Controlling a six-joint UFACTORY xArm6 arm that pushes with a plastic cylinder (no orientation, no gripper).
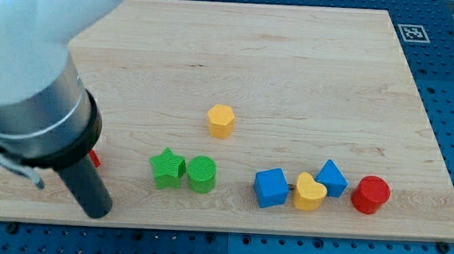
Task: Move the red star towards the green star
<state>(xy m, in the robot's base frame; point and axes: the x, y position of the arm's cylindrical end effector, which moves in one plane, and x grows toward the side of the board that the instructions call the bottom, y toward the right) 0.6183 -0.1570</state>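
A sliver of a red block [95, 159], likely the red star, shows at the view's left, mostly hidden behind my arm. The green star [167, 168] lies to its right, touching a green cylinder [202, 174]. My dark rod slants down at the view's lower left, and my tip [98, 211] sits just below the red block and to the left of the green star. The tip does not touch the red block.
A yellow hexagon [221, 120] sits above the green blocks. Toward the view's lower right lie a blue cube [270, 188], a yellow heart [309, 193], a blue wedge-like block [331, 177] and a red cylinder [370, 194]. The wooden board [293, 60] rests on blue pegboard.
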